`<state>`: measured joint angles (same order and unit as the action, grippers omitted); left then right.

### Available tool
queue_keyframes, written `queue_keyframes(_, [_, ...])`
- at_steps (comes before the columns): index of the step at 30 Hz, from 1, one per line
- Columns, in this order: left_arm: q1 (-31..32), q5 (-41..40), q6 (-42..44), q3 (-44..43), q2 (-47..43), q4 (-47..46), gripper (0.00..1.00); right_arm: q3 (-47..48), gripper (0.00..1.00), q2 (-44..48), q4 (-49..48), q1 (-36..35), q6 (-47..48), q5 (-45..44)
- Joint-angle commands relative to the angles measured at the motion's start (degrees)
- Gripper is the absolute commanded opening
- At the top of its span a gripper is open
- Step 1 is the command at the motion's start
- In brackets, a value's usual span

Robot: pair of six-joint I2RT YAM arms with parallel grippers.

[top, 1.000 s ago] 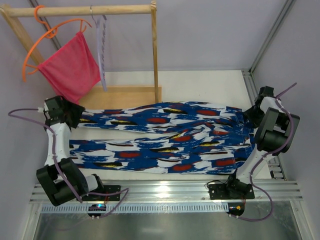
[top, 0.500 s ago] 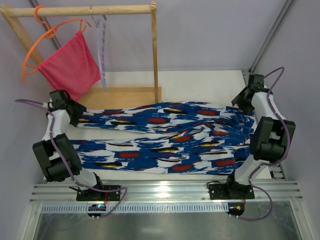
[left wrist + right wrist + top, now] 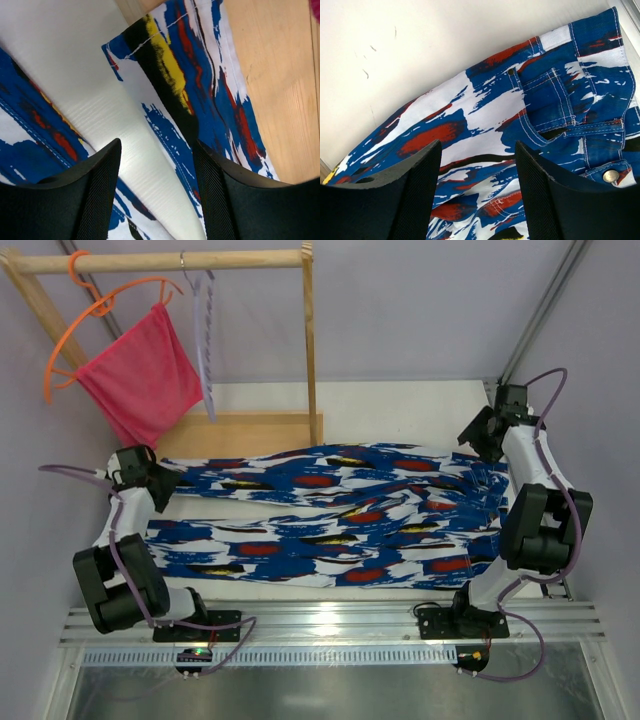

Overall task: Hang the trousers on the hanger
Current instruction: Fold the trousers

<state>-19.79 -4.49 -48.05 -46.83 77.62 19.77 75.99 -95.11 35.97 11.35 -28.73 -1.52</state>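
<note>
The left gripper [image 3: 157, 145] is spread wide with nothing between its fingers. Under it lies a leg hem of the trousers [image 3: 320, 515], whose edge overlaps the wooden board [image 3: 250, 430] of the rack. A bare strip of table [image 3: 75, 60] shows between the two legs. The right gripper [image 3: 477, 145] is also spread and empty above the waistband corner, with a pocket and metal button [image 3: 610, 175] to its right and bare table ahead. The trousers lie flat between both grippers. The hanger [image 3: 205, 340] hangs from the rail [image 3: 160, 260] beyond the left gripper, beside an orange hanger [image 3: 100, 302] carrying a pink cloth [image 3: 140, 370].
</note>
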Motion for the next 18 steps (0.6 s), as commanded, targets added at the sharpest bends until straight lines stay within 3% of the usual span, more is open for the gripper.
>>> queue_keyframes(1, [0.02, -1.4, -3.09, 3.57, -0.02, -9.11, 0.59, -0.22, 0.64, 3.97, -1.69, 0.07, 0.87, 0.73])
queue_keyframes(4, [0.02, 1.22, -5.46, 4.9, 2.26, -13.08, 0.59, -0.75, 0.64, 4.14, -2.13, 0.07, 0.87, 0.73])
queue_keyframes(9, [0.02, 0.19, -7.49, 5.52, 5.69, -15.82, 0.49, -2.68, 0.64, 5.2, -2.83, 0.07, 0.26, -0.15])
queue_keyframes(18, [0.02, -1.66, -7.67, 6.67, 4.55, -15.12, 0.09, -2.77, 0.64, 5.46, -3.09, 0.07, 0.17, -0.68])
